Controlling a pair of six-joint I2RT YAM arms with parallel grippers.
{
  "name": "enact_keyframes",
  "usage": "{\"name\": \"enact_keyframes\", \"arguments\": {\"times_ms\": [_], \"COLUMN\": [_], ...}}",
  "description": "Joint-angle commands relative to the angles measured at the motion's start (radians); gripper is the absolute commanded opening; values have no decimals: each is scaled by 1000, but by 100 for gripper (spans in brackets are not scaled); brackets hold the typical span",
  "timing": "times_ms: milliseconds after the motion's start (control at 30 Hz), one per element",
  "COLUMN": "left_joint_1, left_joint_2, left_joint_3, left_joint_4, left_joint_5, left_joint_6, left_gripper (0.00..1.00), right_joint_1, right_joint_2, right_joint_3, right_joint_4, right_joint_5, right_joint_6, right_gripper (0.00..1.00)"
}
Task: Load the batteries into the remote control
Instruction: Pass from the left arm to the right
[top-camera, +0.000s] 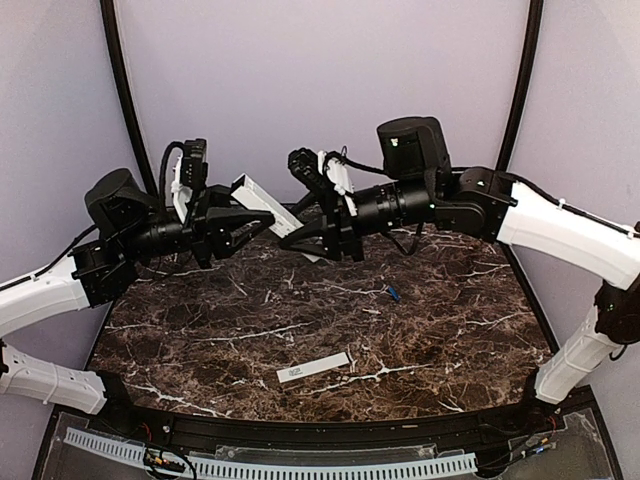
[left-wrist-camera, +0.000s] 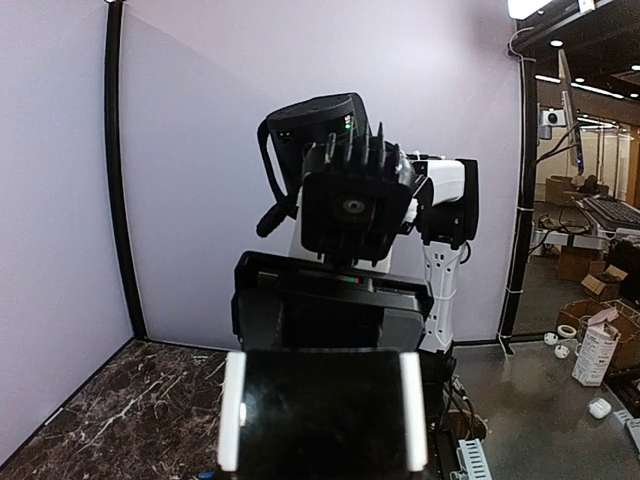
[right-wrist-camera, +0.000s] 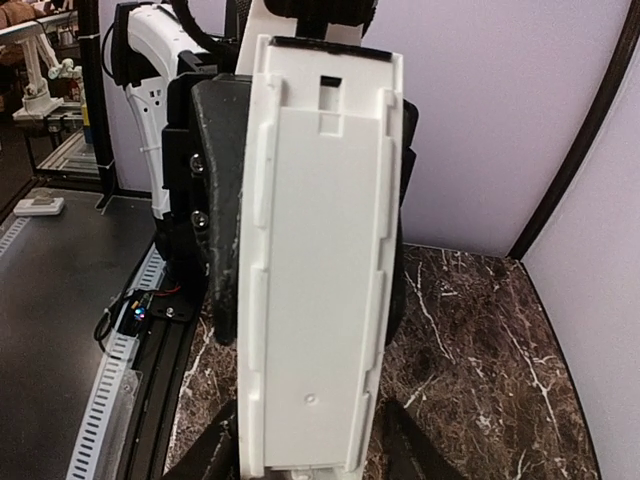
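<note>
The left end effector (top-camera: 252, 208) is clamped on the remote control (top-camera: 257, 191), holding the white bar in the air over the 11 o'clock part of the bench (top-camera: 450, 330), tilted with its far end raised toward 10 o'clock. The right end effector (top-camera: 292, 228) meets it from the 3 o'clock side. The top view shows one blue battery (top-camera: 393, 294) lying on the marble toward 2 o'clock of the bench centre, well apart from both arms, and a thin white strip (top-camera: 313, 368) with a dark label near 6 o'clock. The right wrist view alone gives the remote's white back (right-wrist-camera: 320, 270), upright with a small slot at 12 o'clock, the left arm's black fingers (right-wrist-camera: 222, 210) flanking it at 9 and 3. The right arm's dark fingers (right-wrist-camera: 212, 455) stand either side of its lower end; whether they press on it I cannot tell. The left wrist view shows the opposite, dark face (left-wrist-camera: 320, 410) edged in white, with the right wrist camera (left-wrist-camera: 350, 205) beyond at 12 o'clock
</note>
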Motion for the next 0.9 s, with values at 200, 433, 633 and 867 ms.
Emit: {"name": "enact_keyframes", "arguments": {"times_ms": [200,433,633,867], "left_joint_1": [-1,0,-1,1], "left_joint_2": [-3,-10,-42,-141], "left_joint_3": [-29,-36,-43,-11], "left_joint_4": [14,-39,-106,-283], "left_joint_5": [17,-72,-255,-609], "left_joint_6": [17,21,-5,-47], "left_gripper": [0,6,96,99], "right_joint_1": [-9,-16,-35,-57], "right_joint_2": [29,28,49,200], "right_joint_3": [66,41,22,24], "right_joint_4": [-72,-88,-138,-274], "right_joint_5": [-80,-32,35,235], "right_joint_6": [20,19,-2,-120], "right_gripper": [0,0,0,0]}}
